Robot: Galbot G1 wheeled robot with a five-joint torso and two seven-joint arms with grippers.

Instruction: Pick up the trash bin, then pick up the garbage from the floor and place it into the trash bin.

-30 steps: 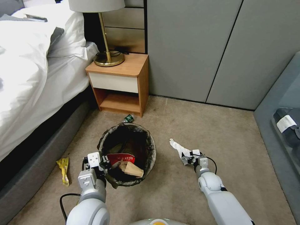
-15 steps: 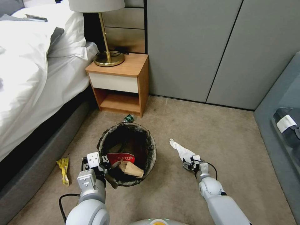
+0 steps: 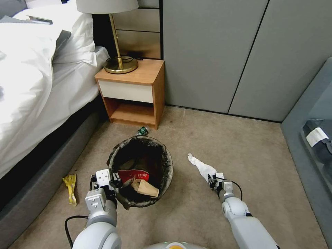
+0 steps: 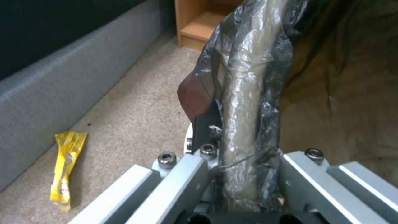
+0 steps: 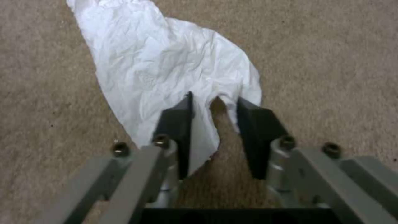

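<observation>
Left wrist view: trash bin (image 4: 244,93) rim clamped | liner hides fingers (image 4: 206,123)

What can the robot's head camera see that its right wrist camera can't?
Head view alone: the trash bin, its near rim clamped by the left gripper, the yellow wrapper, the small bottle and the nightstand.
Right wrist view alone: the fingers spread apart, straddling the tissue's near edge.
Both: the white tissue, the right gripper and the carpet.

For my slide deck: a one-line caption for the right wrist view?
Right gripper, jaws open, straddling the near edge of the white tissue lying on the beige carpet.
</observation>
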